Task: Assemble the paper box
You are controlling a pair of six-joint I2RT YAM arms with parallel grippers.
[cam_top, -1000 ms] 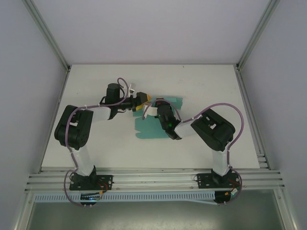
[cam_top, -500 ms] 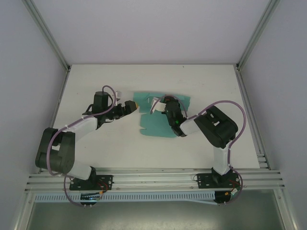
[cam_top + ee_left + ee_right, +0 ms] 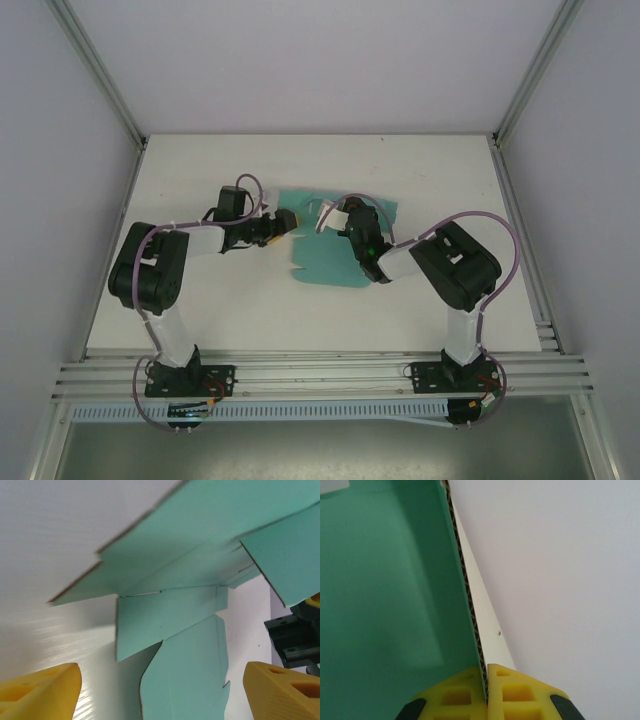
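The paper box [image 3: 325, 262] is a flat teal die-cut sheet with flaps, lying at the middle of the white table. My right gripper [image 3: 343, 213] is over its far edge and shut on a raised panel. In the right wrist view the card's corrugated edge [image 3: 467, 605] runs straight into the pinched yellow fingertips of the right gripper [image 3: 485, 692]. My left gripper [image 3: 284, 222] is at the sheet's far left corner. In the left wrist view the left gripper [image 3: 162, 695] stands open, and a teal flap [image 3: 185, 675] lies between the fingers, touching neither.
The bare white table [image 3: 200, 300] spreads to the left and front of the sheet. Enclosure walls rise on both sides and behind. Aluminium rails [image 3: 320, 375] run along the near edge by the arm bases.
My left arm drew back, then came in again to the sheet's left corner, its jaws a little narrower. The right gripper kept its grip while the sheet shifted right and away.
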